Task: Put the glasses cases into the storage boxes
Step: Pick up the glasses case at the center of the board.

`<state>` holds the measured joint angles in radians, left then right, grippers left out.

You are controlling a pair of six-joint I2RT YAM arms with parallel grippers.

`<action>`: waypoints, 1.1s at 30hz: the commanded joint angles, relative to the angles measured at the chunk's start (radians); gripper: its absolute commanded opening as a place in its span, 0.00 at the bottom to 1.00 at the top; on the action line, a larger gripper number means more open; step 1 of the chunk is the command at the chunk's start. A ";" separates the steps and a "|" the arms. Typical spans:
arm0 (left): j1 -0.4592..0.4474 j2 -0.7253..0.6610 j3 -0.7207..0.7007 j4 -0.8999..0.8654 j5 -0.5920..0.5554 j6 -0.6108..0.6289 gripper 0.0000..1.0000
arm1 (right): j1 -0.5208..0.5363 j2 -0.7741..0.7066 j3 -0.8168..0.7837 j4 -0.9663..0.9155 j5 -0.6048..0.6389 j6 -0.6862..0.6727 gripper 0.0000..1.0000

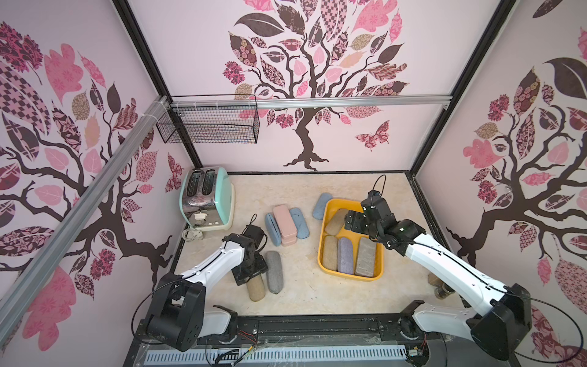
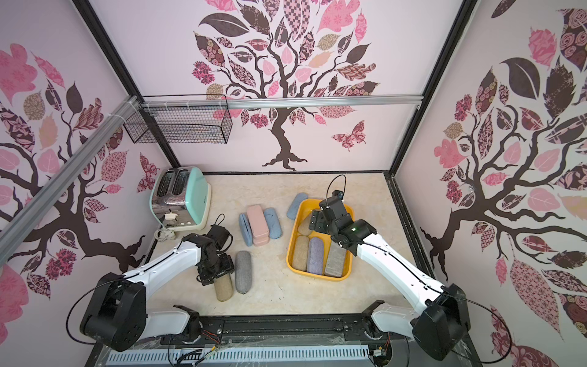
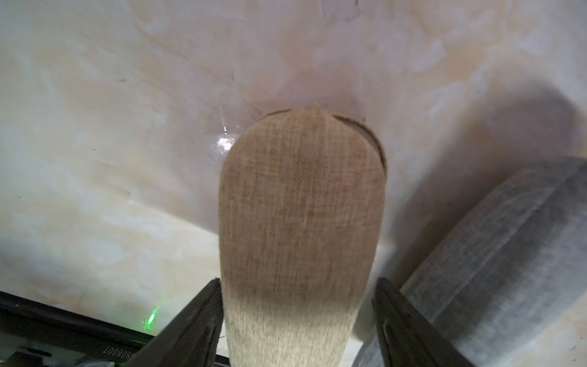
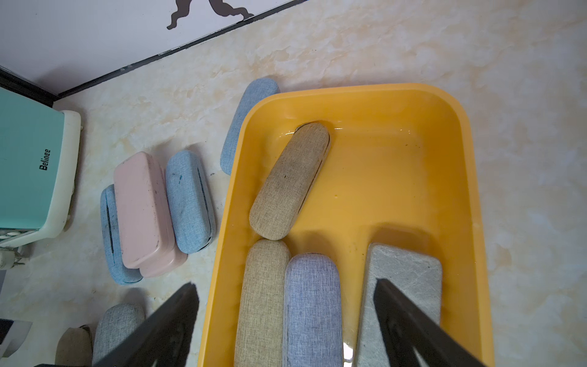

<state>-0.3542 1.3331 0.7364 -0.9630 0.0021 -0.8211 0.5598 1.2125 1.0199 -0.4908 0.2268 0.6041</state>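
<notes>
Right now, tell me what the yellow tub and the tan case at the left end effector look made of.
Yellow tub: apparently moulded plastic, smooth, glossy; its floor shows reflections. Tan glasses case: matte coarse-woven fabric cover; crosshatch weave visible. Shell beneath hidden.

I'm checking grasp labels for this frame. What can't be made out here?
- Left gripper hold on the tan case: left wrist view, edge cuts the fingers.
- Lower pink case: right wrist view, upper pink case covers it mostly.
- Brown object: in a top view, right arm hides most.
</notes>
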 commanded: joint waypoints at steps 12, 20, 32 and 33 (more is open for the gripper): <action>-0.006 0.051 -0.043 0.063 0.014 -0.005 0.64 | -0.004 -0.045 -0.015 -0.010 0.022 -0.009 0.90; -0.012 -0.009 0.006 0.018 -0.002 0.007 0.54 | -0.006 -0.100 -0.014 -0.009 0.039 -0.006 0.89; -0.049 -0.006 0.520 -0.127 -0.040 0.161 0.56 | -0.071 -0.162 -0.001 -0.031 0.035 0.024 0.89; -0.061 0.018 0.568 -0.121 -0.048 0.175 0.56 | -0.083 -0.170 -0.001 -0.033 0.026 0.027 0.89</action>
<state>-0.3889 1.3117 1.2003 -1.0737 -0.0227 -0.7067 0.5026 1.0702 1.0012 -0.4957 0.2607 0.6128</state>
